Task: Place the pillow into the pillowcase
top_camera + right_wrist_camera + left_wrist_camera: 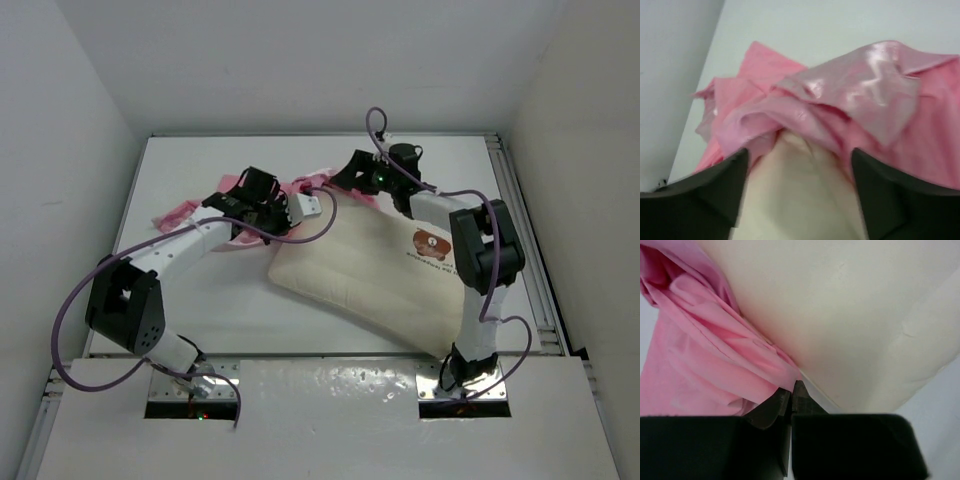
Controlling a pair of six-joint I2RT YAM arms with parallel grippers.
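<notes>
The cream pillow (375,270) lies slantwise on the table, its bear patch (432,243) near the right arm. The pink pillowcase (178,213) is bunched at the pillow's far left end. My left gripper (312,207) is shut on the pillowcase's edge (715,355) next to the pillow (850,315); its tips (791,388) pinch the pink cloth. My right gripper (347,180) is open over the pillow's far corner. In the right wrist view the gripper (797,162) straddles the pillow end (800,200), which pokes under the crumpled pillowcase (860,95).
White walls enclose the white table (200,300) on three sides. A metal rail (530,250) runs along its right edge. Purple cables (80,290) loop off both arms.
</notes>
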